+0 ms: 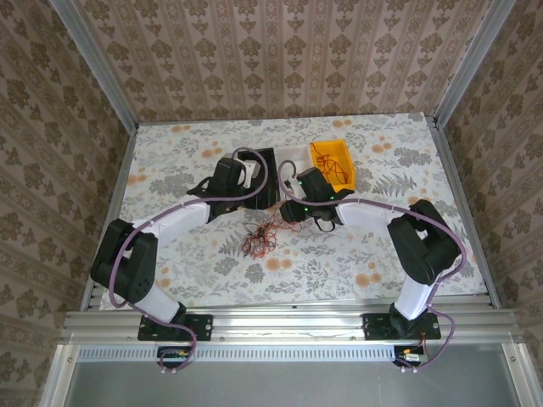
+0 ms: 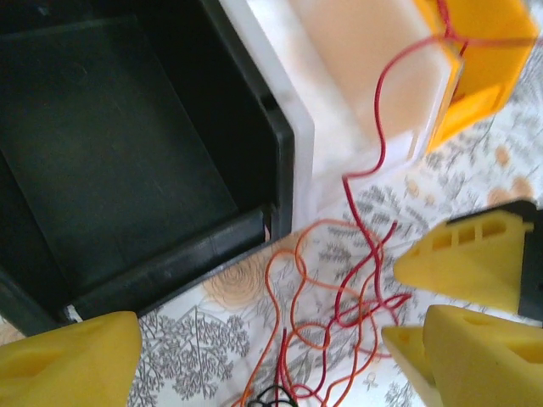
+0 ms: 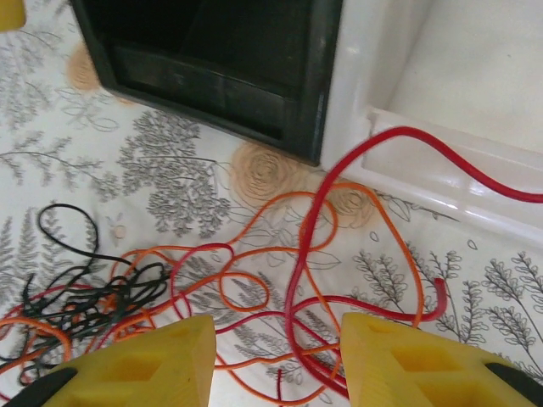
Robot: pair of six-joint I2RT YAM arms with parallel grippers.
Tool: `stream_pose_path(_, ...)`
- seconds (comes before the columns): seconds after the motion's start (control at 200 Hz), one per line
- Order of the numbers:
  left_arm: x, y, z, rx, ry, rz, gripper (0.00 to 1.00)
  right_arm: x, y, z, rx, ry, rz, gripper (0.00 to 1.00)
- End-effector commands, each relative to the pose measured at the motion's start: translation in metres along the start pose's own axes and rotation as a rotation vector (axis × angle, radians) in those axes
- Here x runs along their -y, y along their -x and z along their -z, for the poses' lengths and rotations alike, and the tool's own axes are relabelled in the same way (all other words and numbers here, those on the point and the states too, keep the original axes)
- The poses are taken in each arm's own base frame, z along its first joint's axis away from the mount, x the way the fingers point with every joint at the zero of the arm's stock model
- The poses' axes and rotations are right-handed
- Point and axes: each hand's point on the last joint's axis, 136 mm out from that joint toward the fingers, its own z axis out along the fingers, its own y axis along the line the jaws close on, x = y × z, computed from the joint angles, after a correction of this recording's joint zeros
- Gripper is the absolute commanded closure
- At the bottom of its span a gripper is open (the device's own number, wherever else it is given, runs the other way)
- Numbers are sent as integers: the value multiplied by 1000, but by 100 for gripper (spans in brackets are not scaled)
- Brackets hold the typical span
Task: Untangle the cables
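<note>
Left gripper (image 2: pixel 263 365) hung with jaws apart by the black bin (image 2: pixel 284 161). Cables (image 1: pixel 261 237) sat tangled on the table (image 1: pixel 187 161) just in front of it, one red strand climbing over the white bin (image 3: pixel 365 76). Right gripper (image 3: pixel 276 365) was wide open above them, gripping nothing.

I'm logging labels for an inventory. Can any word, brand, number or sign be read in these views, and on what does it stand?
No text can be read in any view.
The black bin, white bin, yellow bin and cables show no print.
The tablecloth has only a floral pattern.
The small white piece under the left arm's base is too small to tell.
</note>
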Motion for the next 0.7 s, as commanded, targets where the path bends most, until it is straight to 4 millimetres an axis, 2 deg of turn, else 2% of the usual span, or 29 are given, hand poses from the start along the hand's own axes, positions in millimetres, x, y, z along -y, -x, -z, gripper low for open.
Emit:
stream_pose_path(0.0, 4, -6, 0, -48, 27, -81, 14, 8, -10, -9, -51, -45, 15, 57)
stream_pose_path(0.185, 4, -9, 1, -49, 33, -84, 15, 11, -9, -19, -54, -50, 11, 63)
stream_pose_path(0.34, 2, -17, 1, -73, 50, -117, 16, 14, -7, -19, -45, -50, -3, 83)
stream_pose_path(0.445, 5, -29, -5, -120, 64, -181, 17, 13, -1, -6, -7, -26, -21, 91)
stream_pose_path(0.58, 16, -41, -22, -182, 60, -259, 19, 11, 3, 13, 37, 23, -59, 93)
stream_pose_path(0.695, 25, -48, -43, -222, 68, -319, 33, 14, 1, 27, 58, 47, -108, 92)
